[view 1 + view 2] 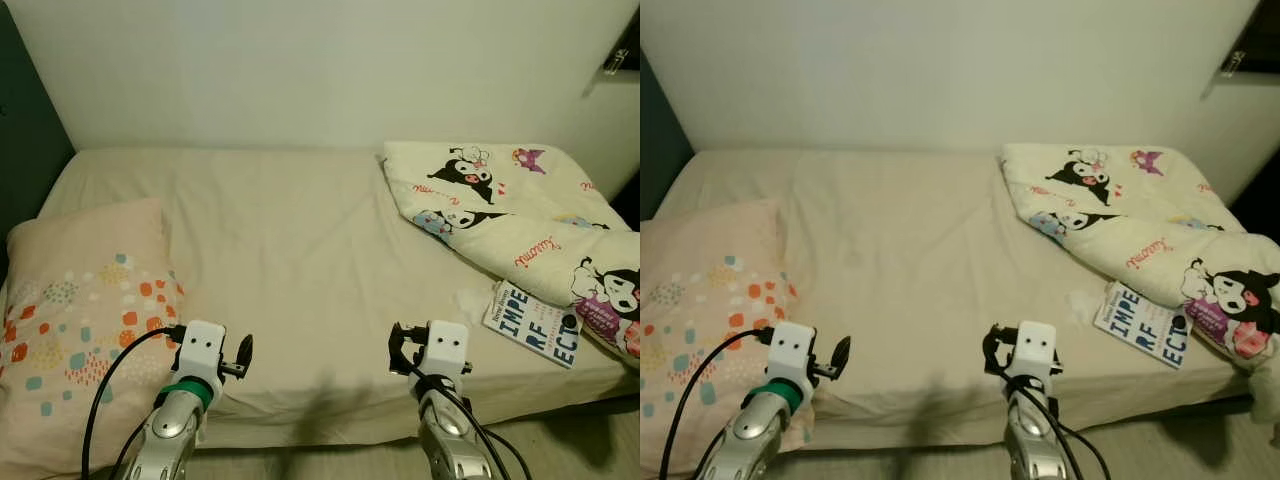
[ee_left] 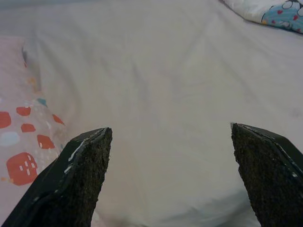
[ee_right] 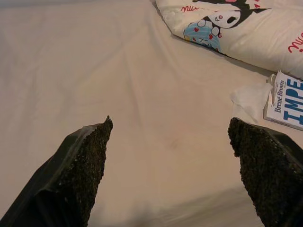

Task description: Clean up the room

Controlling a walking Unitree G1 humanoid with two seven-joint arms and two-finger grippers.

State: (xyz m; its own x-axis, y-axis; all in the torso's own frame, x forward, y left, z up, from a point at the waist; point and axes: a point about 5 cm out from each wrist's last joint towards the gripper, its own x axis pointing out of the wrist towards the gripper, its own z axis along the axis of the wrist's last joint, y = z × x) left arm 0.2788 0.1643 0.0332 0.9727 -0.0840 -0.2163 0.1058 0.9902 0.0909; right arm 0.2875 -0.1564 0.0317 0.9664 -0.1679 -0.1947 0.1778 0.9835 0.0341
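A beige bed [image 1: 300,230] lies before me. At its left end rests a pink pillow [image 1: 80,310] with coloured spots. A cream cartoon-print blanket [image 1: 510,210] is bunched at the right end. Beside the blanket's front edge lies a white-and-blue book [image 1: 533,325], and a crumpled white tissue [image 3: 251,97] lies just left of the book. My left gripper [image 1: 222,358] hovers over the bed's front edge near the pillow, its fingers [image 2: 80,175] spread open on nothing. My right gripper [image 1: 420,350] hovers left of the book, its fingers [image 3: 80,165] also open and empty.
A white wall runs behind the bed, and a dark panel [image 1: 25,130] stands at the pillow end. A strip of floor [image 1: 580,440] shows below the bed's front right corner. The middle of the sheet is bare.
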